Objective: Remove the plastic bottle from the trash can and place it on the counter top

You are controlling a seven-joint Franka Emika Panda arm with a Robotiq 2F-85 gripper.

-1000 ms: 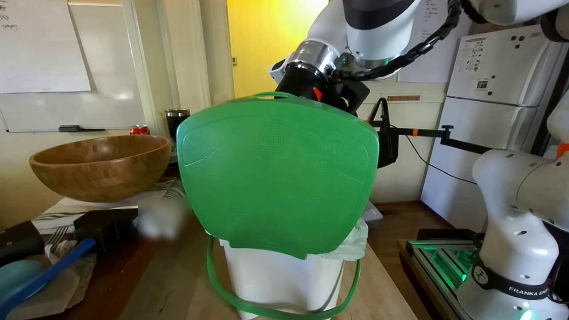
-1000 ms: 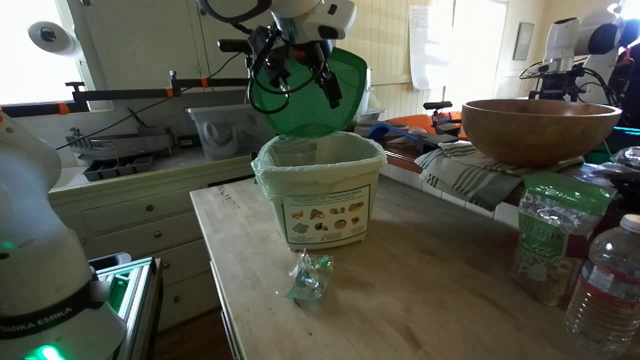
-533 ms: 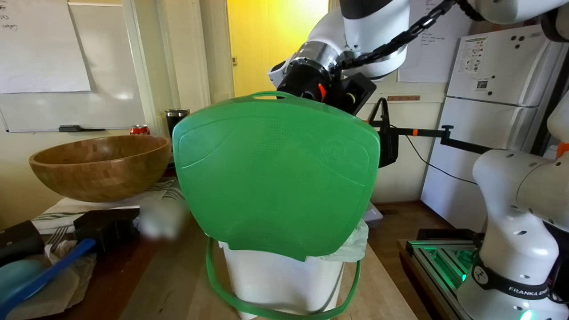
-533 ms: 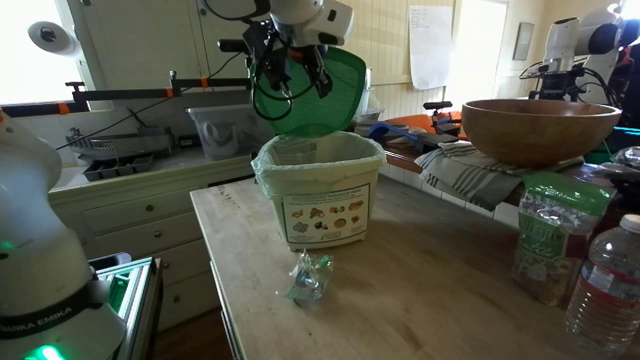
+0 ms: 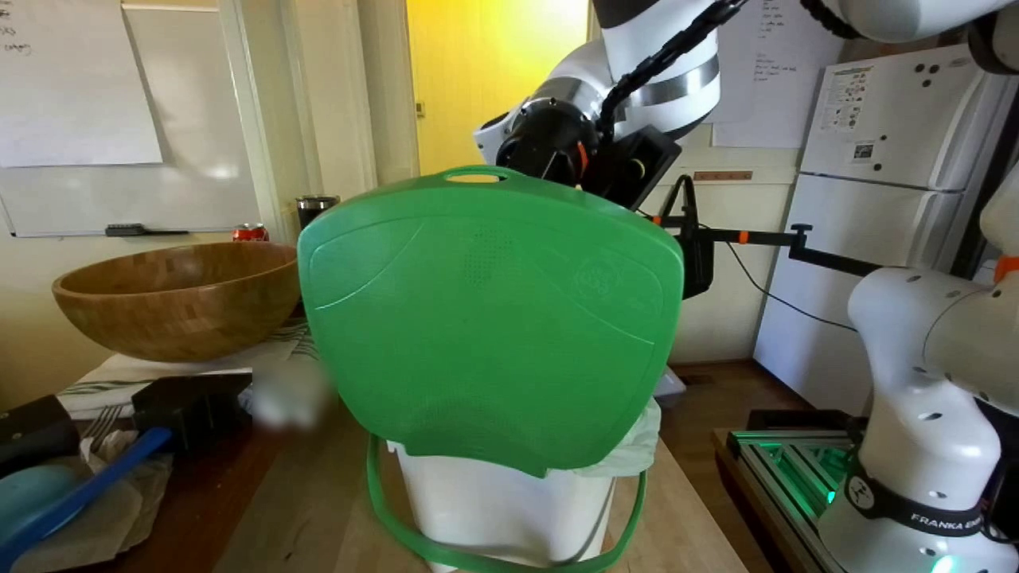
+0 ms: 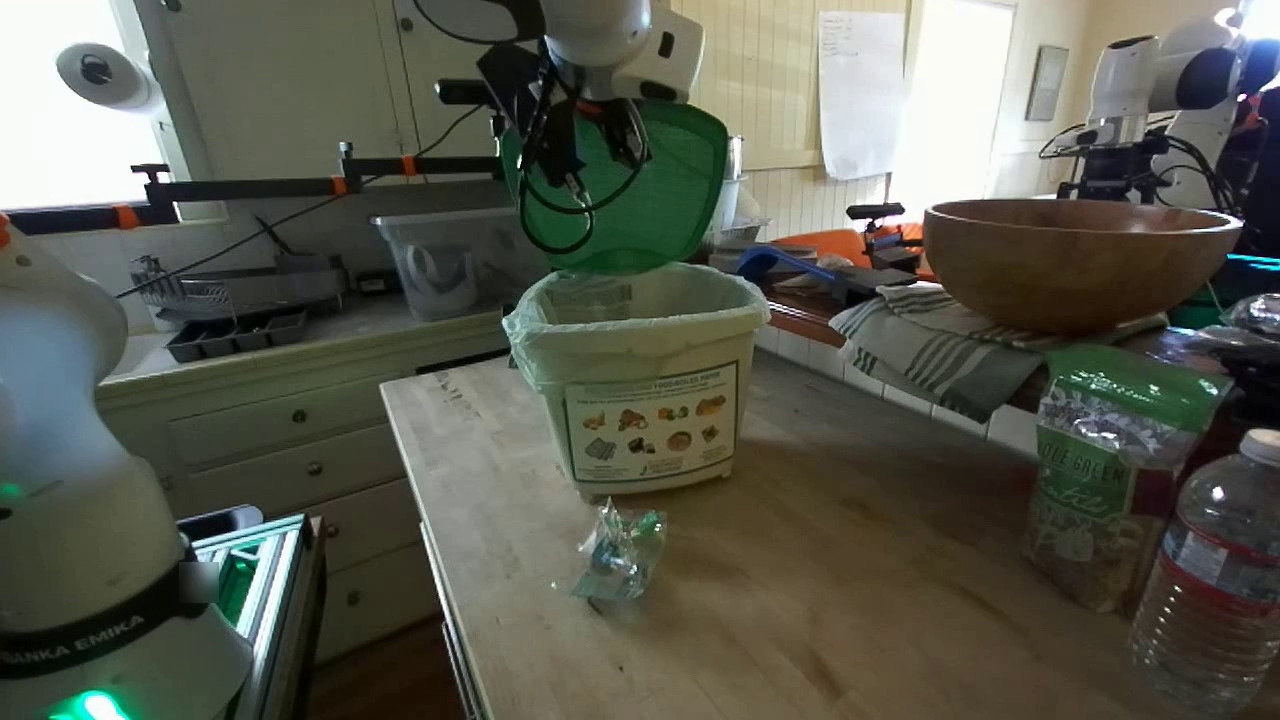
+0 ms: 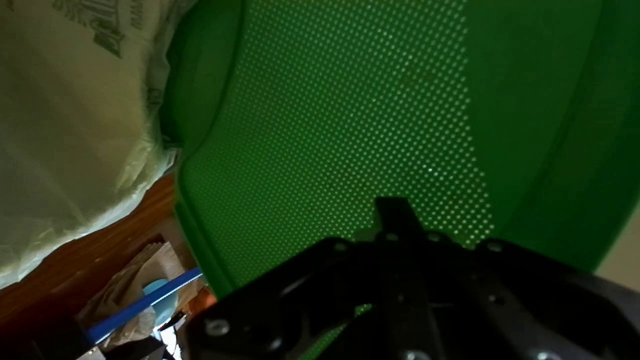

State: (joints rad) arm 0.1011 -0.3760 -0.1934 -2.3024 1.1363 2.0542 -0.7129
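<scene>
A clear plastic water bottle (image 6: 1215, 580) with a white cap and a red-banded label stands upright on the wooden counter top (image 6: 850, 580); in an exterior view it is well apart from the trash can (image 5: 509, 505), nearer the camera and to its right. I cannot tell whether the trash can holds another, as its bottom is hidden in both exterior views. Just in front of the trash can, on its labelled side, lies a crumpled piece of clear plastic (image 6: 618, 555) with some green and blue in it.

The trash can stands upright, with a translucent bag (image 6: 535, 345) folded over its rim, a picture label (image 6: 652, 424) on its wall and a green handle (image 5: 423, 541) hanging low around the opposite side. Its perforated green lid (image 5: 493, 318) is raised at the side away from the label. The gripper (image 7: 392, 210) is above the trash can, on the inner side of that lid, its jaws brought together; whether it touches the lid I cannot tell.

In an exterior view, well right of the trash can, are a green-topped food pouch (image 6: 1090, 500) and a wooden bowl (image 6: 1080, 265) on a striped towel (image 6: 935, 350). Beyond the trash can, to its left, sits a translucent storage tub (image 6: 460, 270).
</scene>
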